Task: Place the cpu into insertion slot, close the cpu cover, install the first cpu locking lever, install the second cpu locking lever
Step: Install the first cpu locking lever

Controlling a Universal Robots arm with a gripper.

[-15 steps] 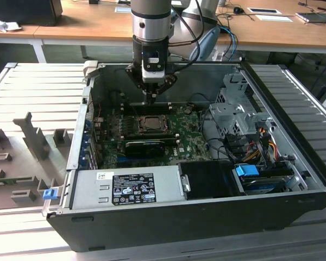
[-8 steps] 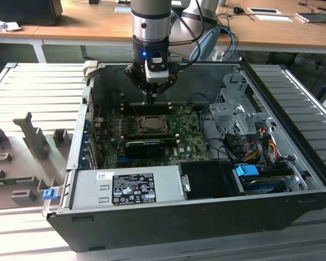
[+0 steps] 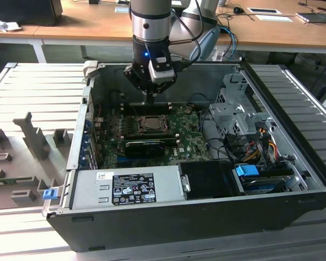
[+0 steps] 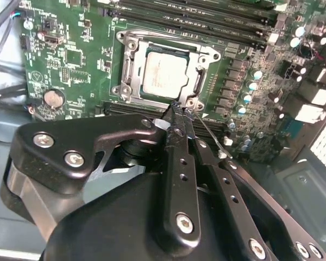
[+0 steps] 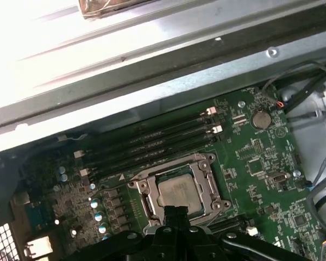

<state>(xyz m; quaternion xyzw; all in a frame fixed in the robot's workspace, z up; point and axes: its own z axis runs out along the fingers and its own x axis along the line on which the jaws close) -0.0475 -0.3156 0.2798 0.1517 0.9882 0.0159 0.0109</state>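
The cpu [image 4: 164,74] lies flat in the insertion slot [image 3: 150,124], its pale silver top showing through the window of the cpu cover [image 4: 129,73]. The cover lies down over the chip in both wrist views. My gripper [image 4: 177,107] hangs over the socket with its two black fingers [image 4: 179,163] pressed together, shut. A thin metal locking lever [image 4: 211,136] runs slanting right beside the fingertips; I cannot tell whether they touch it. In the first wrist view the gripper [image 5: 174,209] covers the socket's edge next to the cpu [image 5: 179,190].
The green motherboard [image 4: 70,60] sits inside an open computer case [image 3: 293,179]. Long black memory slots [image 5: 152,144] run beside the socket. A long black card [image 3: 144,145] lies on the socket's near side in the exterior view. Cables and drive bays [image 3: 250,141] fill the exterior view's right.
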